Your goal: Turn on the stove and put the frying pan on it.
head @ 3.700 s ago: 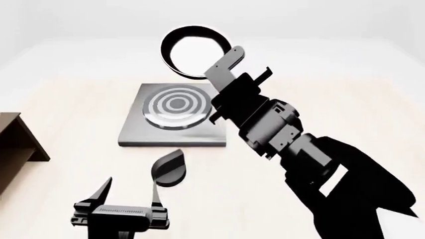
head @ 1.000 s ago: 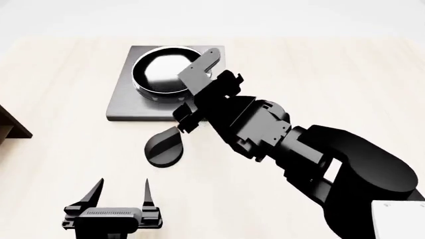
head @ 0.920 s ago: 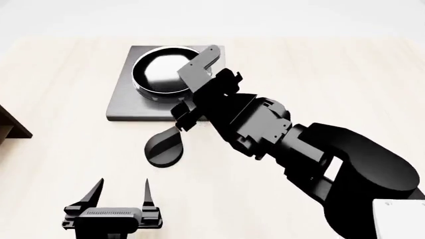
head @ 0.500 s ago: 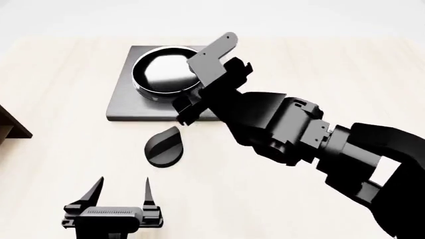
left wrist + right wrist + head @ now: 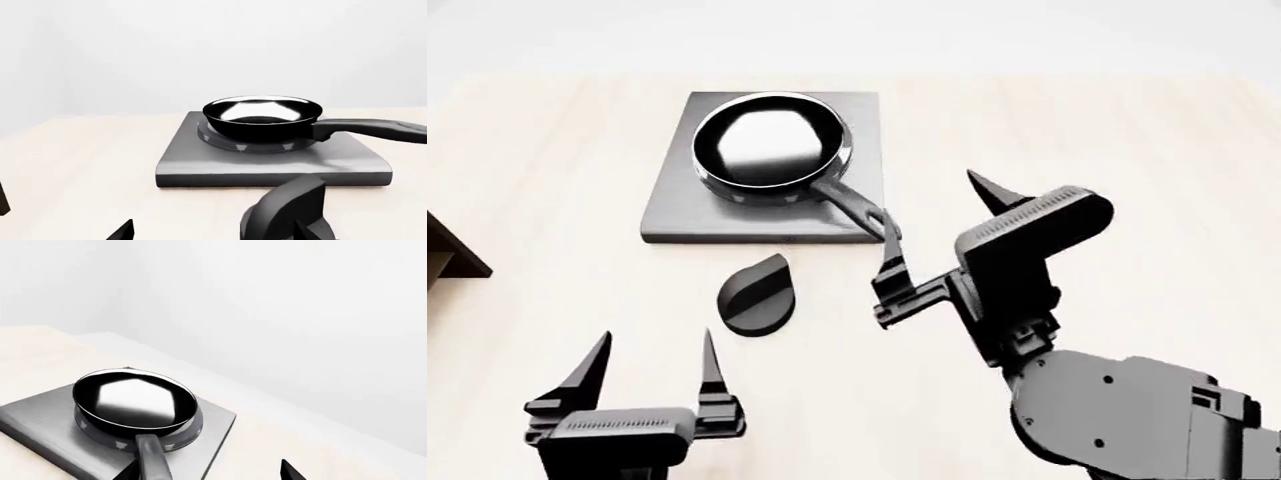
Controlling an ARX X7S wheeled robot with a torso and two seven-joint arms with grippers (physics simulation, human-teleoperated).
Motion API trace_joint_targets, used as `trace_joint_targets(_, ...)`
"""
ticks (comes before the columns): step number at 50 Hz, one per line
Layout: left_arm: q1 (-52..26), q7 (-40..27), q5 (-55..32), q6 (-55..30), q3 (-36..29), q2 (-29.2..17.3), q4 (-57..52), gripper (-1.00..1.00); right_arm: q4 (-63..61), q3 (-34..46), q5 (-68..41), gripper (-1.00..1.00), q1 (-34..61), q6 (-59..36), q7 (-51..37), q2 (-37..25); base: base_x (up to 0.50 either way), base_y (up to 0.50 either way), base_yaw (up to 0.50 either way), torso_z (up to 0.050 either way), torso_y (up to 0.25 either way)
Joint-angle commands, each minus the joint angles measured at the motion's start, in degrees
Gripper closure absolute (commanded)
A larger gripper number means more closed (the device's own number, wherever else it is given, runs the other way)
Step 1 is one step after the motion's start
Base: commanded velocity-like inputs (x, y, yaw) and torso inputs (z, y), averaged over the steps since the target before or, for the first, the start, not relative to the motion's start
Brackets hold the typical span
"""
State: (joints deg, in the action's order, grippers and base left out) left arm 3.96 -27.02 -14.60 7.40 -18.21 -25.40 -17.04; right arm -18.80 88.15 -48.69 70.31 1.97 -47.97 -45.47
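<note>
Frying pan (image 5: 771,148) sits on my stove (image 5: 681,205), its round body centred over the burner and its long handle (image 5: 857,208) running off the stove's near right corner toward my right gripper (image 5: 941,240). That gripper hangs just clear of the handle tip with its jaws spread and nothing between them. My left gripper (image 5: 647,365) waits on the near side of the stove, well short of it, jaws likewise parted and empty. The knob (image 5: 759,293) lies on the desk (image 5: 1121,160) just in front of the stove's near edge, between the stove and my left gripper.

I judge the pan to be stiff and fairly heavy for its size, with a glossy, slick inside that would give no purchase. The handle is the place to hold it, close to the bowl, so the weight does not lever the pan out of my jaws.

The head view gives me the whole layout from above. My left wrist view (image 5: 263,117) shows the pan from the side, level on the burner, which the head view cannot confirm. My right wrist view (image 5: 133,402) looks along the handle but misses the knob entirely. None of them tells me whether the burner is lit.
</note>
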Motion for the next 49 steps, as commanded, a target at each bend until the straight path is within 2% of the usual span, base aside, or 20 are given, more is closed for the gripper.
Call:
trace_joint_targets(1,1.24,1.46,1.0,4.63,2.1,0.8,-3.26,-1.0,-10.8,-0.45,14.35,-1.0,-12.08,12.66,-10.45,-10.54,0.0,0.0,0.0,0.0,0.0)
trace_joint_targets(8,2.64,0.21,3.14,8.35,3.18,0.81,-5.84,-1.0,-14.0,-0.58,24.33,-1.0,-18.22,18.97,-18.86,-15.55,0.0,0.0,0.0,0.0,0.0)
trace_joint_targets(17,6.14,-1.78,4.13,17.41,6.74,1.14,-8.33,-1.0,-13.32,-2.84,41.8,-1.0,-28.0,28.96,-38.01,-23.32,0.0,0.0,0.0,0.0,0.0)
trace_joint_targets(19,6.69,-1.93,4.2,19.16,7.25,1.22,-8.43,-1.0,-12.94,-3.01,43.42,-1.0,-29.18,30.36,-39.49,-24.16,0.0,0.0,0.0,0.0,0.0)
trace_joint_targets(20,7.11,-2.03,4.58,20.27,7.6,1.24,-8.54,-1.0,-13.18,-5.26,46.16,-1.0,-31.6,30.13,-41.86,-24.88,0.0,0.0,0.0,0.0,0.0)
trace_joint_targets(22,8.05,-2.51,6.34,23.74,8.65,1.69,-8.32,-1.0,-13.24,-19.31,50.12,-1.0,-45.1,31.95,-41.97,-25.61,0.0,0.0,0.0,0.0,0.0)
trace_joint_targets(25,9.23,-3.04,6.25,27.92,10.04,1.86,-8.49,-1.0,-13.92,-45.1,57.45,-1.0,-69.47,35.63,-41.98,-23.95,0.0,0.0,0.0,0.0,0.0)
trace_joint_targets(26,9.24,-3.04,6.25,27.95,10.04,1.85,-8.47,-1.0,-13.87,-47.14,57.65,-1.0,-71.05,36.08,-41.75,-23.88,0.0,0.0,0.0,0.0,0.0)
trace_joint_targets(29,10.0,-3.46,6.38,31.91,11.32,2.26,-8.42,-1.0,-14.01,-59.82,61.55,-1.0,-82.39,40.51,-41.87,-21.92,0.0,0.0,0.0,0.0,0.0)
trace_joint_targets(32,10.46,-4.0,6.97,34.09,12.33,2.76,-8.48,-1.0,-11.97,-64.54,60.66,-1.0,-85.54,46.29,-41.33,-20.39,0.0,0.0,0.0,0.0,0.0)
trace_joint_targets(35,10.59,-4.49,7.1,35.35,13.15,3.09,-8.47,-1.0,-12.38,-74.36,63.94,-1.0,-92.45,47.19,-41.69,-16.46,0.0,0.0,0.0,0.0,0.0)
trace_joint_targets(38,10.57,-4.49,6.69,36.18,13.31,2.99,-8.34,-1.0,-12.26,-79.21,65.75,-1.0,-96.17,48.97,-41.29,-13.98,0.0,0.0,0.0,0.0,0.0)
trace_joint_targets(49,10.67,-5.14,8.26,37.63,14.25,3.95,-8.16,-1.0,-10.42,-84.57,66.07,-1.0,-99.06,52.94,-39.76,-9.82,0.0,0.0,0.0,0.0,0.0)
